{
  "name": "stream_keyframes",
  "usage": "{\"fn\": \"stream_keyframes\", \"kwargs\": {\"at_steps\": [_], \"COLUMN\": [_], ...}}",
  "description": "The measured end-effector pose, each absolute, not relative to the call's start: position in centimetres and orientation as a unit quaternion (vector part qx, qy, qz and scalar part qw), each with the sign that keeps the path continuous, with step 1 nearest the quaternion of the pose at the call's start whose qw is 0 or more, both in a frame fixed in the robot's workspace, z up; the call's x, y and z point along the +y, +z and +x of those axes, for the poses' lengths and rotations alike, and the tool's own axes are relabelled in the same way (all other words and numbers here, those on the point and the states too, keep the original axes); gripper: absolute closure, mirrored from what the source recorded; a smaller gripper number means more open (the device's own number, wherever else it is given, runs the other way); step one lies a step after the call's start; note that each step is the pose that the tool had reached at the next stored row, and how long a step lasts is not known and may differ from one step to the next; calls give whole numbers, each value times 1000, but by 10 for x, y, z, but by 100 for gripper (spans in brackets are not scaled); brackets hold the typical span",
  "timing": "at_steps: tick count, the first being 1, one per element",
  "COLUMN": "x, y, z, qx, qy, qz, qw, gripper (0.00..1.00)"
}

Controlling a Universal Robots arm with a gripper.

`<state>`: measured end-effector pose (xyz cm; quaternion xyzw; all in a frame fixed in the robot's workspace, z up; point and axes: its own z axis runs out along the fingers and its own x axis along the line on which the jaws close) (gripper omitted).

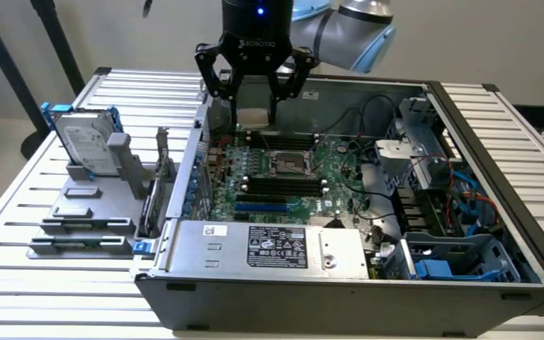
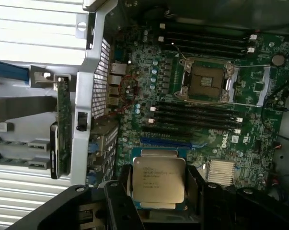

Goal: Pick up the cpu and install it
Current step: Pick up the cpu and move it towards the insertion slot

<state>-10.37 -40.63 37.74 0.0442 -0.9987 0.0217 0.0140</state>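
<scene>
The cpu (image 1: 254, 116) is a small square chip with a dull silver top, and it hangs over the far edge of the green motherboard (image 1: 321, 204). My gripper (image 1: 253, 122) is shut on it, one black finger on each side. In the wrist view the cpu (image 2: 158, 178) shows printed text on its lid, with the fingers (image 2: 119, 203) flanking it and the gripper (image 2: 158, 194) around it. The cpu socket (image 1: 289, 164) (image 2: 205, 82) lies uncovered on the motherboard (image 2: 259, 110), a short way in front of the held chip, with its metal frame lifted.
The grey computer case (image 1: 348, 297) lies on its side on a slatted white table. A power supply (image 1: 272, 248) lies at its front, and cables and a blue drive cage (image 1: 452, 268) at the exterior view's right. A drive with blue brackets (image 1: 88, 145) stands outside, at the left.
</scene>
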Motion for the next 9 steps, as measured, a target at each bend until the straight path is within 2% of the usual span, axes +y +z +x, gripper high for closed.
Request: {"fn": "stream_keyframes", "kwargs": {"at_steps": [9], "x": [-391], "y": [372], "z": [-66], "qx": [-999], "qy": [23], "qz": [44], "qw": [11], "gripper": [45]}}
